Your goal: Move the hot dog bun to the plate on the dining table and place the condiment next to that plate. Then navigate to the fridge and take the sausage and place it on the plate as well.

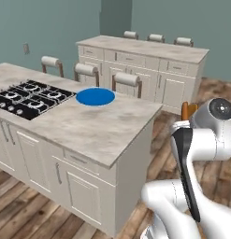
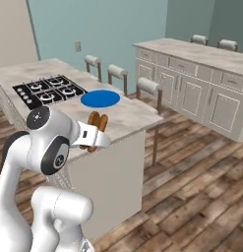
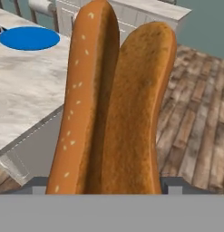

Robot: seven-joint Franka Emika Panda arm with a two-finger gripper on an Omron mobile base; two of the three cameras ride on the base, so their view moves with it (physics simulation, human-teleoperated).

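My gripper [image 2: 93,140] is shut on the hot dog bun [image 3: 113,104], a long brown split bun with pale seeds that stands upright between the fingers. It is held off the right end of the marble dining island [image 1: 89,126], over the wooden floor. In the left base view the bun's [image 1: 186,110] orange tip peeks out behind the arm; in the right base view the bun [image 2: 98,121] rises above the hand. A round blue plate [image 1: 95,96] [image 2: 100,98] [image 3: 28,38] lies flat on the island beyond the bun, with nothing on it.
A black gas cooktop [image 1: 28,98] [image 2: 49,91] is set into the island left of the plate. Stools [image 1: 126,80] line the island's far side. A second white cabinet counter [image 1: 145,51] stands behind. Wooden floor [image 2: 192,187] lies to the right.
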